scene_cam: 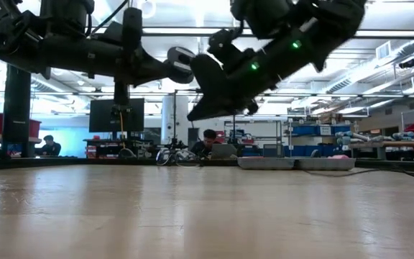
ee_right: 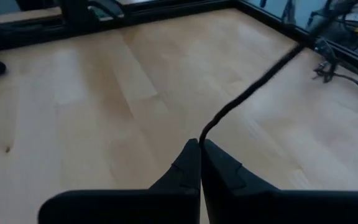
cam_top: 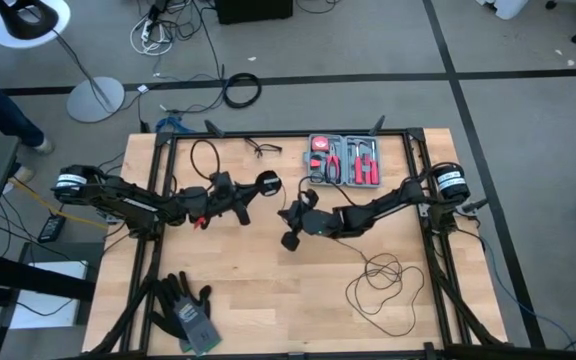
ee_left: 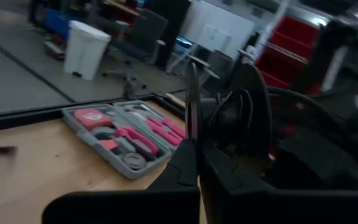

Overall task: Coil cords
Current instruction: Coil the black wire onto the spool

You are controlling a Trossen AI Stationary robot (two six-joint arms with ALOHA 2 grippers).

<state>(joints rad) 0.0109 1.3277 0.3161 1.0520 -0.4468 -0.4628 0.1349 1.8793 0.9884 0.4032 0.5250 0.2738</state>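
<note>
My left gripper (cam_top: 254,190) hangs level above the table's middle, shut on a round black puck (cam_top: 268,183) with thin black cord wound on it (ee_left: 241,109). Just right of it my right gripper (cam_top: 286,214) slants down toward the table's left, shut on the thin black cord (ee_right: 253,87). From there the cord runs up and away toward the puck. More of the cord lies in loose loops (cam_top: 383,282) on the wood at the near right. In the low view both grippers (scene_cam: 182,68) (scene_cam: 210,90) are well above the tabletop. My left gripper pinches one thin disc of the puck by its rim (ee_left: 193,102) between its two fingers, coming level from the table's left. The puck stands on edge, lifted clear of the table, with turns of cord beside the held disc. My right gripper pinches a single strand of the cord (ee_right: 202,135) between its fingertips, slanting down from the table's right. The strand leaves the fingers in an almost straight line (ee_right: 272,65), clear of the wood.
A grey case of red-handled tools (cam_top: 345,160) lies open at the far right. A small black glasses-like wire item (cam_top: 263,148) rests at the far edge, and dark gloves (cam_top: 183,310) at the near left. Bare wood spreads below and in front of both grippers.
</note>
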